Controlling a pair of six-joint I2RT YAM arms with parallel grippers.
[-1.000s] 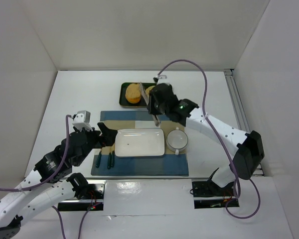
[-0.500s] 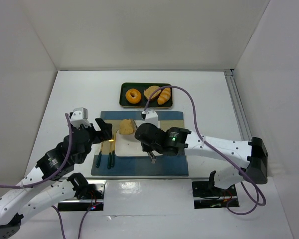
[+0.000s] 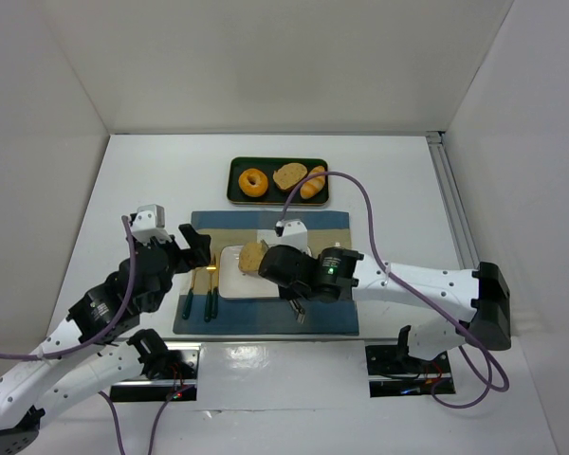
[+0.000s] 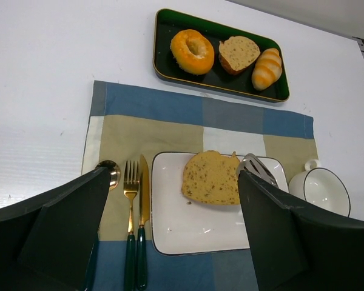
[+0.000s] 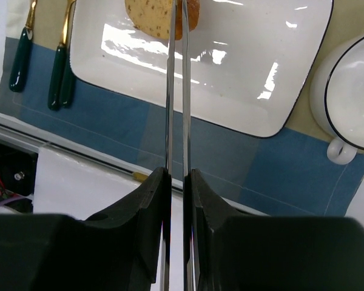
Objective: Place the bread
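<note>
One bread slice point(image 4: 212, 177) lies on the plate point(image 4: 188, 224); my right claw point(image 5: 176, 176) is clamped on the tongs point(image 5: 168, 91). Placement nearly done, I judge; next, release and withdraw.

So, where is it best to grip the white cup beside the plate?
Probably take the cup by its rim from above, one finger inside, one outside. It stands upright and open, and its handle looks small.
</note>
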